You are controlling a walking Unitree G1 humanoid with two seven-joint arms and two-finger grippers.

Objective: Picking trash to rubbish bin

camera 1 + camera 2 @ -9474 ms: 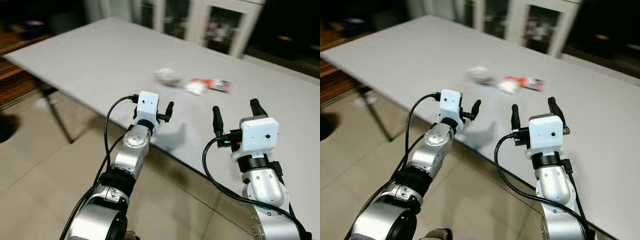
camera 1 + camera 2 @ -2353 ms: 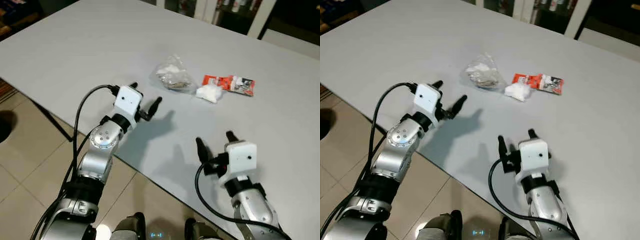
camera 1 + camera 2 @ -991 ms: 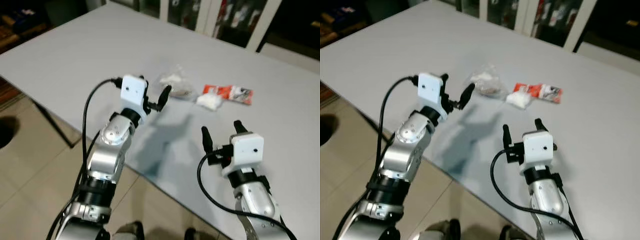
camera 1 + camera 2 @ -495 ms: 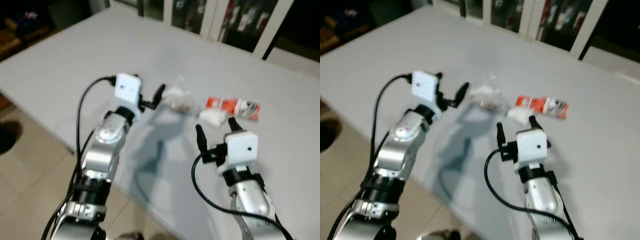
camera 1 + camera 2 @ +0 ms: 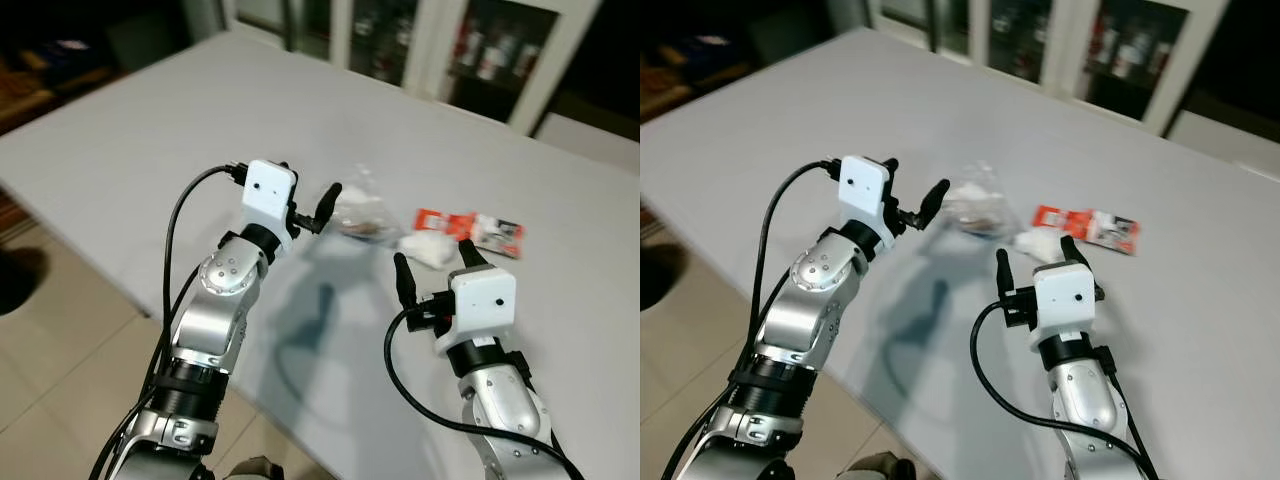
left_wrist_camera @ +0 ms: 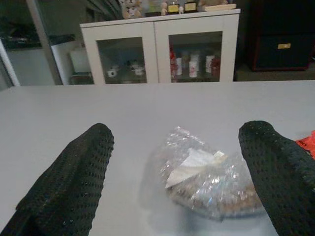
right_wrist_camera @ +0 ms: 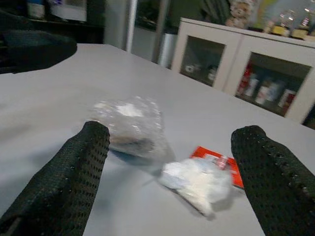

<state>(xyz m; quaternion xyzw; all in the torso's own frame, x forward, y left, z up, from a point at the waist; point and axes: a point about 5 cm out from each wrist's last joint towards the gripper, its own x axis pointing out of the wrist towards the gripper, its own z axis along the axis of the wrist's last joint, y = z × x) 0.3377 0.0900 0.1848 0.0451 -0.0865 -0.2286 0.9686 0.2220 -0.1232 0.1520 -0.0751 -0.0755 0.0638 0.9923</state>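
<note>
Left gripper (image 5: 306,208), fingers apart, partly hides the clear bag (image 5: 362,211) at its 3 o'clock; right gripper (image 5: 432,268) also spread above the table (image 5: 150,140).

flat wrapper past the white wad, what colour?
Red and white wrapper; clearest in the left eye view.

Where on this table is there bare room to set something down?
Bare: the table left of the left claw, and the far strip toward the cabinet. Crowded: the middle, with the bag, tissue and red wrapper.
</note>
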